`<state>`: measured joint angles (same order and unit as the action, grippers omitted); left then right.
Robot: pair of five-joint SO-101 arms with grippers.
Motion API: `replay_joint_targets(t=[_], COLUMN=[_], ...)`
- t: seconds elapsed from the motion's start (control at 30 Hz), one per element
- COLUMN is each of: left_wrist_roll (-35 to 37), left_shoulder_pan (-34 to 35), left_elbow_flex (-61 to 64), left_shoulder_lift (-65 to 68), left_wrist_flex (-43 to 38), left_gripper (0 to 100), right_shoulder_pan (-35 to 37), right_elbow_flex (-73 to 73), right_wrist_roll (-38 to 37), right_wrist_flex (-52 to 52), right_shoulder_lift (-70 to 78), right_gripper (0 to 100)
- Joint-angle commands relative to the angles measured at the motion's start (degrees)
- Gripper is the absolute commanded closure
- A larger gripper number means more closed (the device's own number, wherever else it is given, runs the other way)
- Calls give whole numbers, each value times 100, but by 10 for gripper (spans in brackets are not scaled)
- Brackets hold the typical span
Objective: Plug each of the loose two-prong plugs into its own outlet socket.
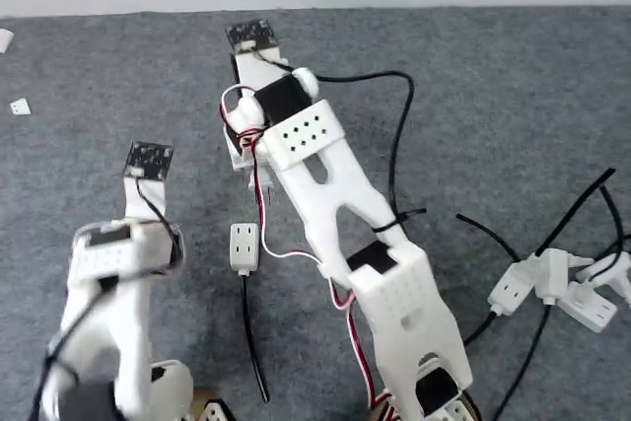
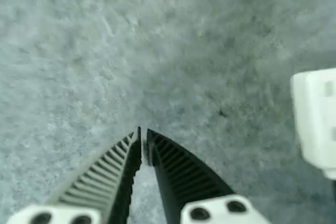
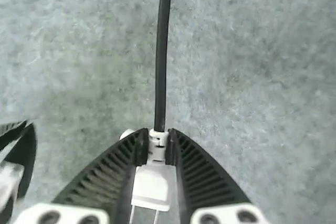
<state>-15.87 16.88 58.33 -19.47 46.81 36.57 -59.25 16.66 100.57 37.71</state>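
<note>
My right gripper [image 3: 156, 132] is shut on a white two-prong plug [image 3: 152, 182], whose black cable [image 3: 163, 51] runs away over the grey carpet. In the high view the right arm [image 1: 325, 184] stretches across the middle, and the plug's prongs [image 1: 265, 186] stick out beneath its wrist, just beyond a white outlet socket [image 1: 244, 246]. Low over bare carpet, my left gripper [image 2: 143, 132] is shut with nothing in it. The outlet socket [image 2: 315, 119] lies beside it. The left arm [image 1: 113, 263] stands to the left of that socket.
A cluster of white sockets and plugs [image 1: 557, 288] with black cables lies at the right edge. The near socket's black cable [image 1: 251, 342] trails toward the front edge. Two small white scraps [image 1: 20, 105] lie at the far left.
</note>
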Motion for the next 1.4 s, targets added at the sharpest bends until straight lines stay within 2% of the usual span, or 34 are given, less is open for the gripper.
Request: replay_joint_targets(t=[0.0, 0.23, 0.4, 0.53, 0.77, 0.9, 1.2, 1.37], left_wrist_roll=[-527, -826, -1002, -1002, -1046, -1433, -1855, -1996], left_shoulder_pan=[62, -97, -132, -123, -123, -132, -730, -879], left_elbow_flex=[-1473, -1534, -1358, -1349, -1341, -1130, 848, 1200], left_shoulder_lift=[1389, 1530, 1301, 1284, 1266, 1029, -1521, -2057], left_wrist_flex=[1011, 1213, 1178, 1178, 1187, 1213, 633, 624], left_gripper=[987, 988, 988, 988, 988, 988, 988, 988], right_shoulder_pan=[13, 1033, 1692, 1798, 1587, 1437, 1341, 1349], right_elbow_flex=[545, 2804, 4774, 5714, 6022, 6004, 5960, 5960], right_wrist_roll=[-193, -510, -554, -677, -730, -721, -721, -818], right_wrist_flex=[259, -163, -1341, -2053, -2264, -2475, -2510, -2510], right_shoulder_lift=[-1288, -2809, -3758, -4585, -4804, -4391, -4189, -4189], right_gripper=[991, 991, 991, 991, 991, 991, 991, 991])
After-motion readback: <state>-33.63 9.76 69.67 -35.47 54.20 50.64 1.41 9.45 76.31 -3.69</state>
